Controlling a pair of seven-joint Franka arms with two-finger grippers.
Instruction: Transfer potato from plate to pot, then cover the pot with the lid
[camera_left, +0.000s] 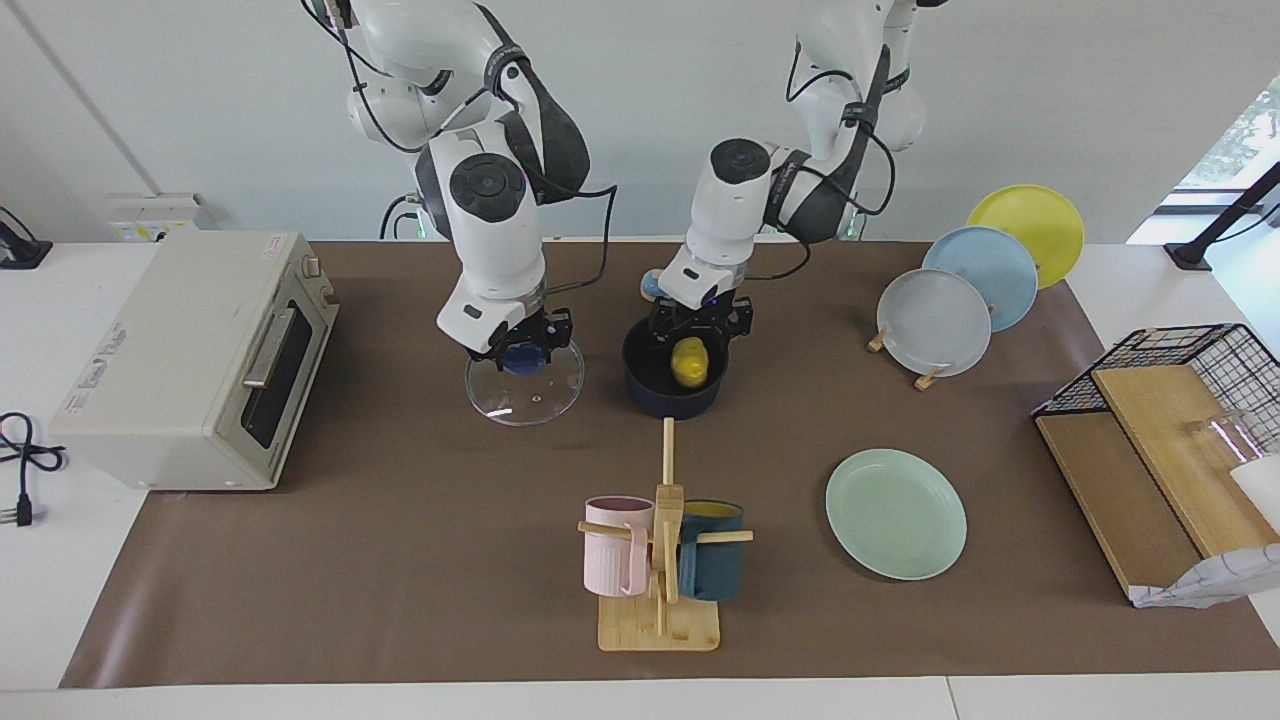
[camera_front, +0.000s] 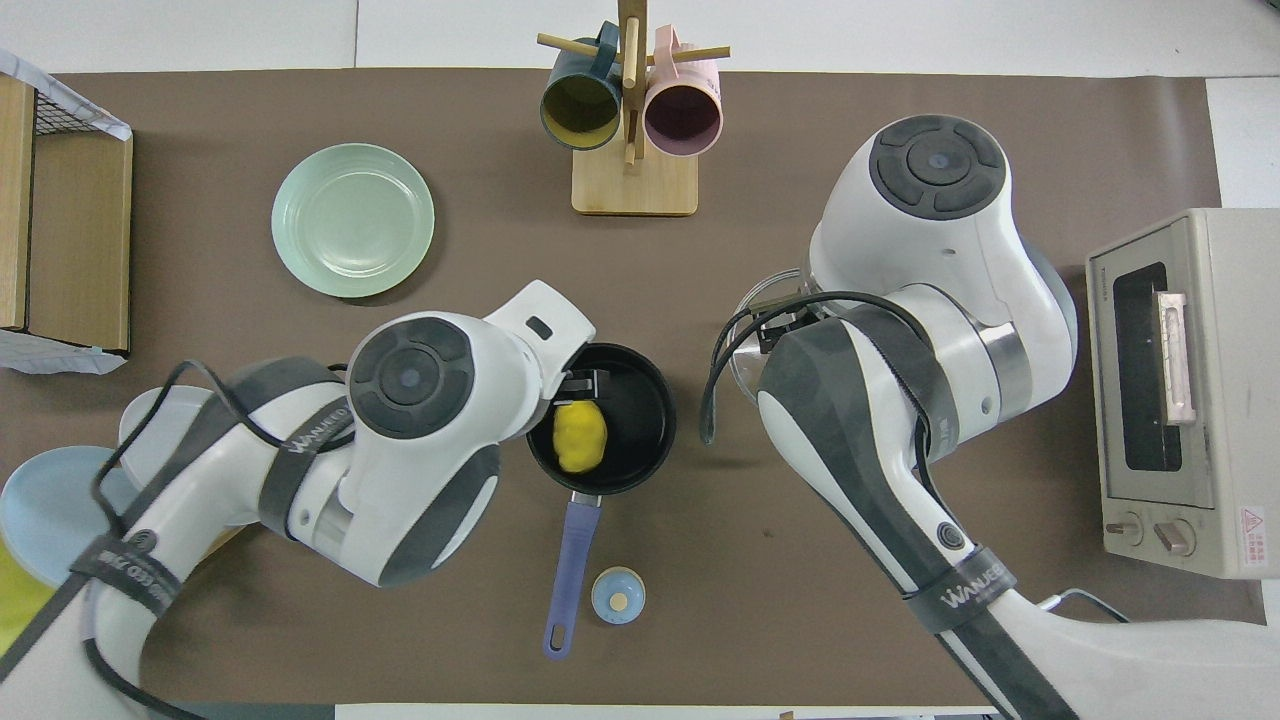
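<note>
Jaws: left gripper (camera_left: 702, 322) spread, empty over pot; right gripper (camera_left: 521, 352) clamped on lid knob.
Worktop (camera_left: 400, 560) w/ mint plate (camera_left: 895, 513) bare; pot (camera_left: 672, 380) has potato (camera_left: 688, 362) inside; lid (camera_left: 524, 384) hangs about level beside pot. Risk: left arm is close above the rim, so a lid swung across could clip it.

toaster oven (camera_left: 195, 355), mug rack (camera_left: 660, 560), upright plates (camera_left: 935, 320), wire basket (camera_left: 1185, 375)
</note>
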